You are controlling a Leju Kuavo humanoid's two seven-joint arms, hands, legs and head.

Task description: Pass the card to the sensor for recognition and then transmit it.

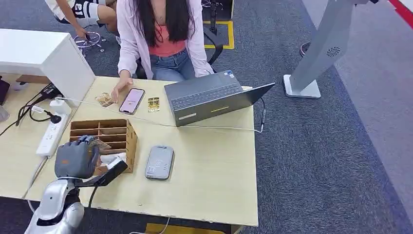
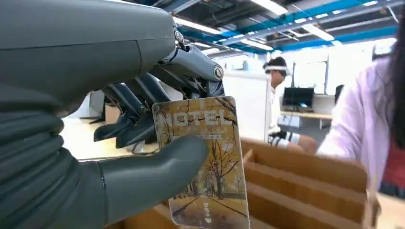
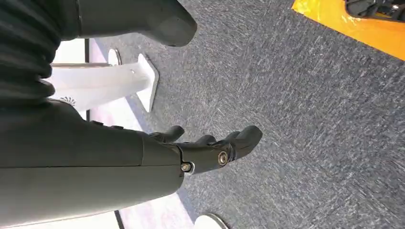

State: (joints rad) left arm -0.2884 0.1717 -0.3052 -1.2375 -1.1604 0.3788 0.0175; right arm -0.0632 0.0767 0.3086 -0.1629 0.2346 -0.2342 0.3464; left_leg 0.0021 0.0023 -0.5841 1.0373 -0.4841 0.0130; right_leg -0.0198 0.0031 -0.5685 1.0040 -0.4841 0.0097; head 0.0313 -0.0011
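You have the card (image 2: pixel 203 157) pinched in the left robot hand (image 1: pixel 75 157): the wrist view shows the thick thumb pressed across its face and the darker fingers (image 2: pixel 129 117) behind it, with the word HOTEL printed over an autumn tree picture. The card stands roughly upright, held over the front of the wooden sorting box (image 1: pixel 104 134) near the left end of the surface (image 1: pixel 209 170). In the head view your left robot hand sits right at the box's near edge, hiding most of the card.

Just beside the box, on its right, lies the sensor (image 1: pixel 159 162), a flat grey device with rounded corners, resting flat and apart from the hand.

Your right robot hand (image 3: pixel 210 148) hangs over the grey carpet (image 3: pixel 310 119), holding nothing; its fingers are loosely bent and apart from the thumb.

Farther back on the surface you see an open laptop (image 1: pixel 209 100), a phone (image 1: pixel 132 100) with its screen lit, and two more cards: one (image 1: pixel 153 104) between phone and laptop, one (image 1: pixel 104 100) left of the phone. A person in a pale shirt (image 1: pixel 160 34) sits behind the surface with a hand (image 1: pixel 121 89) beside the phone. A white power strip (image 1: pixel 50 136) lies left of the box.
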